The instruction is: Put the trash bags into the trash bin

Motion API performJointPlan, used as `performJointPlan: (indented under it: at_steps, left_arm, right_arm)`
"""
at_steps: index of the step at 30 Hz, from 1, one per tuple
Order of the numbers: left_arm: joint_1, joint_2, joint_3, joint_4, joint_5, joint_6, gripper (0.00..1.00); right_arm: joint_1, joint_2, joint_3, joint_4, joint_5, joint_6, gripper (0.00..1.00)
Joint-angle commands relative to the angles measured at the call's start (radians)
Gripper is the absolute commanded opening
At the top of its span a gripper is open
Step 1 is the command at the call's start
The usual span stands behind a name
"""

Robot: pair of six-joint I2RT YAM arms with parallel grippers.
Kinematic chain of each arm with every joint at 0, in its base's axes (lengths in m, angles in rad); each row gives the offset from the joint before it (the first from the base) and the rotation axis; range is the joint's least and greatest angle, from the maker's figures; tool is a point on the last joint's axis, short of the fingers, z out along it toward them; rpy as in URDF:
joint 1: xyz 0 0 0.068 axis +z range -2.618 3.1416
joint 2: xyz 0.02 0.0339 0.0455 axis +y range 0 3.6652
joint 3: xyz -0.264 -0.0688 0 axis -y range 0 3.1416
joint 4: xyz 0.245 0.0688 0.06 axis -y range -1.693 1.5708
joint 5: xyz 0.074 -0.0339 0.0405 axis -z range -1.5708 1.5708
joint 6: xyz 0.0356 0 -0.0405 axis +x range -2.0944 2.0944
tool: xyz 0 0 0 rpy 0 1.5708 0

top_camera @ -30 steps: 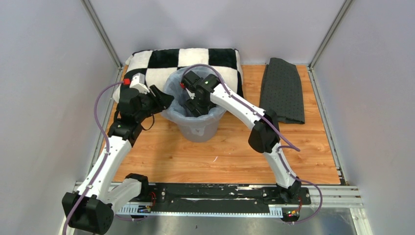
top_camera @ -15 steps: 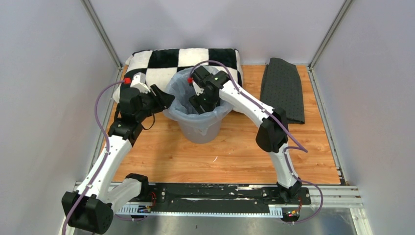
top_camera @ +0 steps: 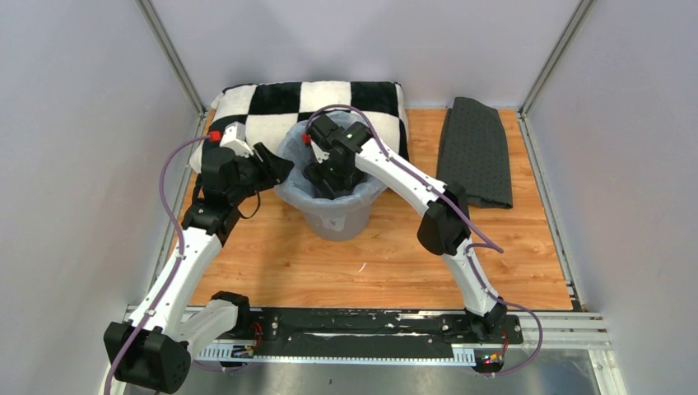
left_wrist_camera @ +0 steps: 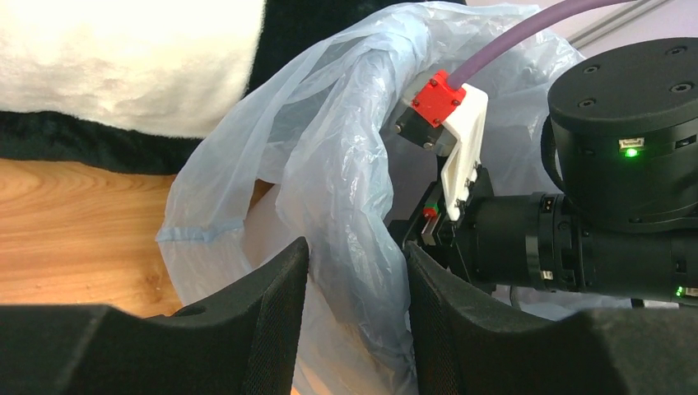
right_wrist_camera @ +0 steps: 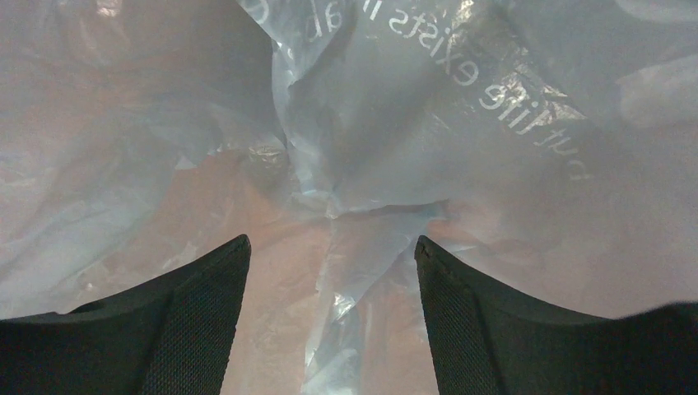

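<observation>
The grey trash bin [top_camera: 333,220] stands at the table's back middle, lined with the pale blue trash bag [top_camera: 290,155], whose edge drapes over the rim. My left gripper [top_camera: 277,169] is at the bin's left rim. In the left wrist view its jaws [left_wrist_camera: 355,257] are part open, with a fold of the bag [left_wrist_camera: 329,148] between them. My right gripper [top_camera: 326,184] reaches down inside the bin. In the right wrist view it [right_wrist_camera: 332,247] stands open, with the crinkled bag [right_wrist_camera: 461,148] and its white lettering spread below and nothing between the fingers.
A black-and-white checkered pillow [top_camera: 272,103] lies right behind the bin. A dark grey textured mat [top_camera: 476,152] lies at the back right. The wooden table [top_camera: 370,263] stretches in front of the bin. Grey walls enclose both sides.
My right gripper lifted and shifted right half a second ago, then came back down and left into the bin. The left arm has not moved.
</observation>
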Motion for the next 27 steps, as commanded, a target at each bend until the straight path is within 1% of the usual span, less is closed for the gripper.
performJointPlan:
  at_steps: [1,16,22,27]
  left_arm:
    - [-0.007,0.007,0.006,-0.053,0.002,0.026,0.49]
    - [-0.01,0.016,-0.002,-0.049,-0.013,0.026,0.49]
    - [-0.01,0.021,0.0,-0.048,-0.016,0.026,0.49]
    - [-0.01,0.024,0.0,-0.046,-0.016,0.024,0.49]
  right_arm:
    - [0.01,0.002,0.047,-0.059,0.015,0.022,0.75]
    - [0.023,-0.069,0.055,-0.061,0.014,0.033,0.72]
    - [0.024,-0.111,0.063,-0.052,0.01,0.034,0.67]
    - [0.025,-0.149,0.06,-0.04,0.008,0.038,0.65]
